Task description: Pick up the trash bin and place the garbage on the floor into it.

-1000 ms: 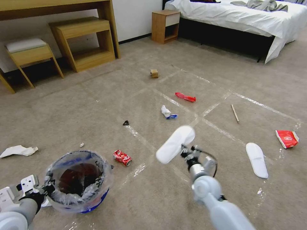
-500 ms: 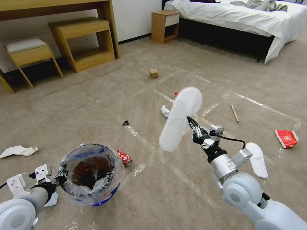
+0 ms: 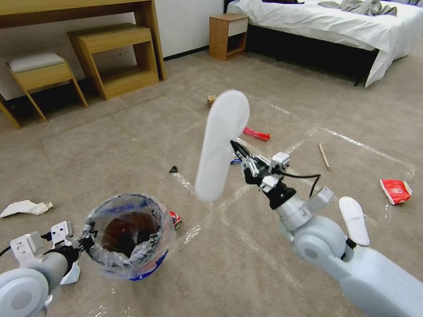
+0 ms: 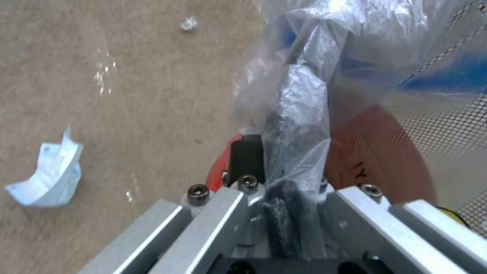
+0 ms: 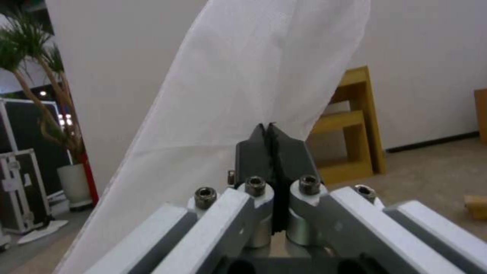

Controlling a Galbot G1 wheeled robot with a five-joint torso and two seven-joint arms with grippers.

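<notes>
The right gripper (image 3: 236, 149) is clenched on a slipper (image 3: 221, 141) held upright above the floor (image 3: 132, 149); the left gripper (image 3: 85, 240) seemingly pinches the bin (image 3: 128, 235) rim.

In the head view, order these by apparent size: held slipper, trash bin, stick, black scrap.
1. held slipper and trash bin: alike; both near the camera, unranked.
2. stick
3. black scrap
</notes>
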